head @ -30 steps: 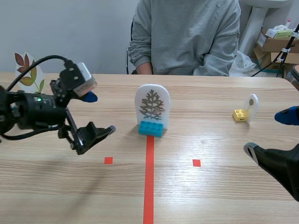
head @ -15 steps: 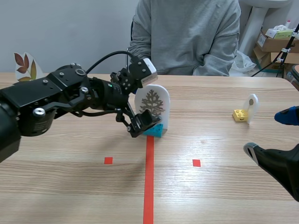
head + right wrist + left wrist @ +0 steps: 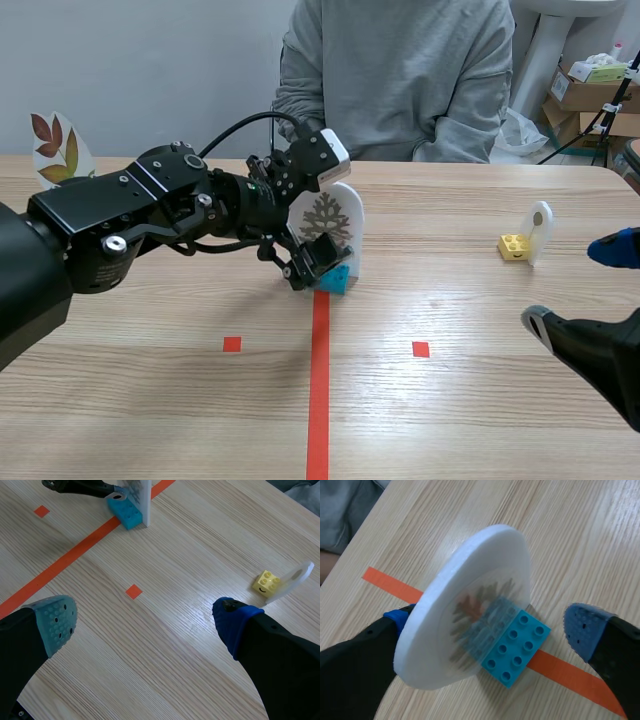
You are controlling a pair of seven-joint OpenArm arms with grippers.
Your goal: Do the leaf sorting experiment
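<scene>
A white arched card (image 3: 328, 222) printed with a feathery leaf stands in a blue brick (image 3: 334, 279) at the far end of the red centre line. My left gripper (image 3: 322, 238) is open around this card. In the left wrist view the card (image 3: 470, 615) and brick (image 3: 515, 647) lie between the fingers of the left gripper (image 3: 490, 625): one finger sits against the card's back, while the other blue pad (image 3: 582, 625) stays clear of the brick. My right gripper (image 3: 575, 287) is open low at the right, nothing between its fingers (image 3: 145, 617).
A small white card (image 3: 540, 230) in a yellow brick (image 3: 514, 246) stands at the right, ahead of the right gripper (image 3: 266, 584). Another leaf card (image 3: 55, 148) stands far left. A person in a grey top (image 3: 400, 70) sits across the table.
My left arm swung from the table's left side to the centre, and its open fingers now straddle the leaf card on the blue brick. The right arm stayed still.
</scene>
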